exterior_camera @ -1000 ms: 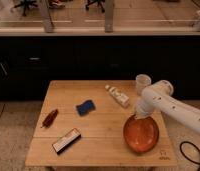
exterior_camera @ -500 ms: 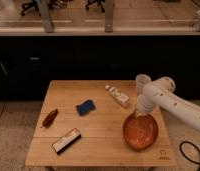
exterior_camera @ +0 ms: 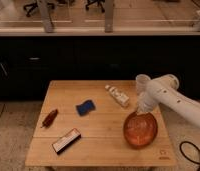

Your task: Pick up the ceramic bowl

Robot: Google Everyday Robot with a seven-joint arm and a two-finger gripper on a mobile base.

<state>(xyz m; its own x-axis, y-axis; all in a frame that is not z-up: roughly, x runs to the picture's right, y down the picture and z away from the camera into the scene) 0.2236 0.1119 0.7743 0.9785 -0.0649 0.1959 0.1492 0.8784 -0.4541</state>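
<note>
The ceramic bowl (exterior_camera: 140, 131), orange-brown and glossy, is at the right side of the wooden table (exterior_camera: 98, 150). It is tilted with its inside facing the camera. My gripper (exterior_camera: 140, 112) comes down from the white arm (exterior_camera: 168, 95) on the right and is shut on the bowl's far rim. The bowl's lower edge is near the table top; I cannot tell if it touches.
A white bottle (exterior_camera: 117, 95) lies behind the bowl. A blue sponge (exterior_camera: 85, 107) is mid-table, a reddish-brown packet (exterior_camera: 49, 118) at the left and a flat dark-and-white bar (exterior_camera: 66, 140) near the front left. A translucent cup (exterior_camera: 142, 81) stands by the arm. Dark cabinets stand behind.
The bowl has tipped up more and risen slightly with the gripper on its rim. The arm has drawn a little upward.
</note>
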